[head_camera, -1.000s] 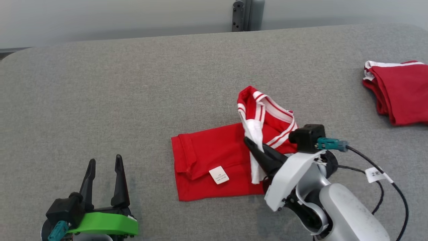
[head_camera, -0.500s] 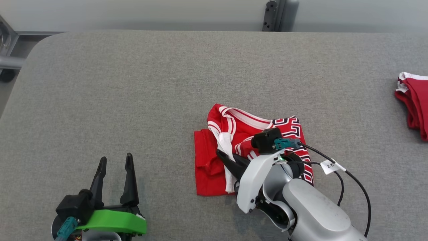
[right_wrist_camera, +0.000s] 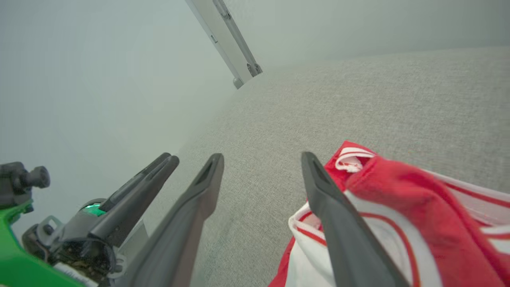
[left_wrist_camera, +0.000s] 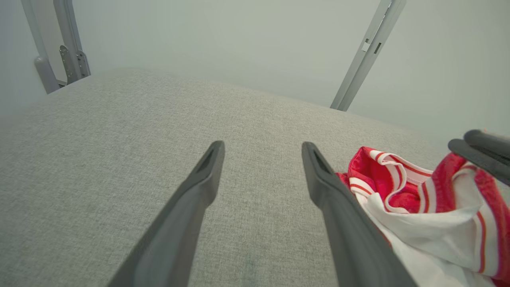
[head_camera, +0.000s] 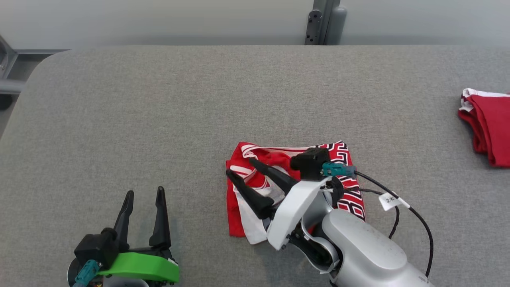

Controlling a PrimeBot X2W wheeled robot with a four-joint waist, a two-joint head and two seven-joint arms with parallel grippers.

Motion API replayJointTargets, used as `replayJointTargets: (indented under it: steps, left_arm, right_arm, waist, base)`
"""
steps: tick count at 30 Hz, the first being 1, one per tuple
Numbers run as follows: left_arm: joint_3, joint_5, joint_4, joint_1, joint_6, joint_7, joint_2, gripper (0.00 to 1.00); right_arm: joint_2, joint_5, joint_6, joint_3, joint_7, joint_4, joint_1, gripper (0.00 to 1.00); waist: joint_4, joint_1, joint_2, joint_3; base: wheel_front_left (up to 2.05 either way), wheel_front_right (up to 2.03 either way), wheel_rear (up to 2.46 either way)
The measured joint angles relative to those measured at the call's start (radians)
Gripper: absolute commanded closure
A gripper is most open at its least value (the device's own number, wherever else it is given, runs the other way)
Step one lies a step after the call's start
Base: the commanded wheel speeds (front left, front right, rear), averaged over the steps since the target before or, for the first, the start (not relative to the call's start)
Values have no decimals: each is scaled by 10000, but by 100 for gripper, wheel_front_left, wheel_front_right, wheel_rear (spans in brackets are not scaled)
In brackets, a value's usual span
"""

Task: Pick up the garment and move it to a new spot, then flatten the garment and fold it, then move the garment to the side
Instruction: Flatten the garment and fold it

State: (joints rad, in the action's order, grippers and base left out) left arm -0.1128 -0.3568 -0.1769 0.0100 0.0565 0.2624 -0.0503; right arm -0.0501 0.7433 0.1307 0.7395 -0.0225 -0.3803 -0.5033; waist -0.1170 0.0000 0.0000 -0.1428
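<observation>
The right tool (head_camera: 240, 166) has released the garment (head_camera: 233, 211), fingers now apart above it; the garment lies folded at lower centre on the worktop (head_camera: 159, 111); the left tool (head_camera: 145, 191), lower left, stands apart.

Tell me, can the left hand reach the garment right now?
Probably yes: bare table lies between the left hand and the garment, though the open right hand over its near edge may crowd it.

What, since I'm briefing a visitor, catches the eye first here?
The bright red-and-white garment lies bunched on the grey table, the right gripper open over its left edge. A second red garment sits at the head view's right edge; the left gripper is open at lower left.
</observation>
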Motion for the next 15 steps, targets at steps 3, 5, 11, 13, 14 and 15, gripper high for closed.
replayJointTargets:
  steps: [3,5,11,13,14,15]
  left_arm:
    - [-13,19,19,-22,0,0,2,0]
    - [-21,56,35,-54,0,0,2,0]
    - [-2,71,94,-95,0,0,2,0]
    - [12,75,111,-98,4,0,2,0]
    - [12,77,128,-98,6,0,2,0]
    - [13,84,146,-99,8,0,2,0]
  right_arm:
    - [-8,-82,0,-378,-334,326,6,0]
    - [-67,-297,0,-838,-627,523,47,0]
    - [-322,-1252,0,-2483,-1108,811,618,0]
    - [-366,-1505,0,-3018,-1112,849,903,52]
    - [-414,-1687,0,-3239,-1110,842,1032,71]
    - [-454,-1918,-2,-3453,-1108,823,1163,85]
  waist:
    - [145,0,0,41]
    - [236,0,0,60]
    - [409,0,0,52]
    - [427,0,0,25]
    - [430,0,0,12]
    - [431,0,0,-3]
  base:
    - [0,0,0]
    - [0,0,0]
    - [0,0,0]
    - [0,0,0]
    - [0,0,0]
    - [0,0,0]
